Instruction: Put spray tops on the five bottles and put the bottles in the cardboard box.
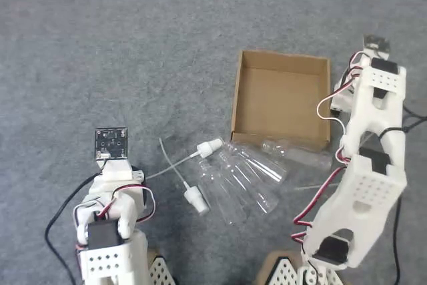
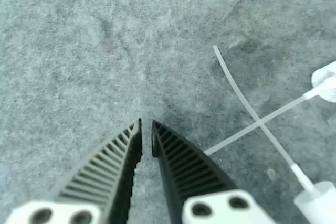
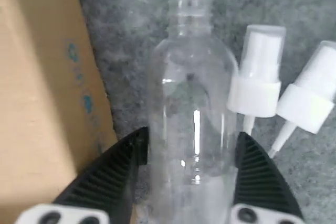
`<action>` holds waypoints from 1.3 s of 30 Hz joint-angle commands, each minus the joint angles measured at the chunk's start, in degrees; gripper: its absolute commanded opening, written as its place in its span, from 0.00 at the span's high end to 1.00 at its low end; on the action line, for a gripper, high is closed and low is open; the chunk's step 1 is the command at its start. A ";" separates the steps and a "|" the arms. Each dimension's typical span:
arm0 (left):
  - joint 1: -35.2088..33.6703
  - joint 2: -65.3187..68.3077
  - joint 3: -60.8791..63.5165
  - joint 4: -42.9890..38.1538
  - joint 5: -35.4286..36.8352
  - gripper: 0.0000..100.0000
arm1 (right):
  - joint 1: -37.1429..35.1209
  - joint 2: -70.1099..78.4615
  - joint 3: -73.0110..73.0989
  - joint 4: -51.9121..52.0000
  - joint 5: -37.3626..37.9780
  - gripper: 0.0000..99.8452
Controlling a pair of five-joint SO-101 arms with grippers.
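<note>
A clear open-necked bottle (image 3: 191, 93) lies on the carpet beside the cardboard box (image 3: 42, 77). My right gripper (image 3: 191, 141) is partly open around it, one finger on each side. Two white spray tops (image 3: 257, 85) lie just past that bottle, away from the box. In the high view the right arm (image 1: 373, 98) stands over the box's (image 1: 235, 98) right side. Several more clear bottles (image 1: 243, 178) lie in a heap in front of the box. Two spray tops (image 1: 209, 147) (image 1: 195, 198) lie left of the heap, their tubes crossed. My left gripper (image 2: 146, 125) is shut over bare carpet, near those tubes (image 2: 257, 124).
The grey carpet (image 1: 133, 65) runs open to the left and behind the box. The left arm's base (image 1: 110, 231) sits at the front left. Red and black cables hang along the right arm (image 1: 320, 198).
</note>
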 commanded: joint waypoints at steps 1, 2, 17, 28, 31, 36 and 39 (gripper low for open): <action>-0.18 -0.70 -0.48 0.44 -0.44 0.98 | 0.57 -1.27 -2.99 -0.31 0.53 0.89; -0.18 -0.70 -0.48 0.44 -0.44 0.98 | 0.66 -1.54 -2.99 -0.31 2.11 0.91; -0.18 -0.70 -0.48 0.44 -0.44 0.98 | 0.57 -10.51 -4.31 4.88 10.02 0.66; -0.18 -0.70 -0.48 0.44 -0.44 0.98 | -10.95 -32.48 -2.11 18.86 15.91 0.83; -0.18 -0.70 -0.48 0.44 -0.44 0.98 | -17.45 -40.66 4.75 19.91 18.64 0.84; -0.18 -0.70 -0.48 0.44 -0.44 0.98 | -21.93 -54.20 21.71 16.40 20.48 0.85; -0.18 -0.70 -0.48 0.44 -0.44 0.98 | -21.58 -62.29 31.65 12.79 22.77 0.89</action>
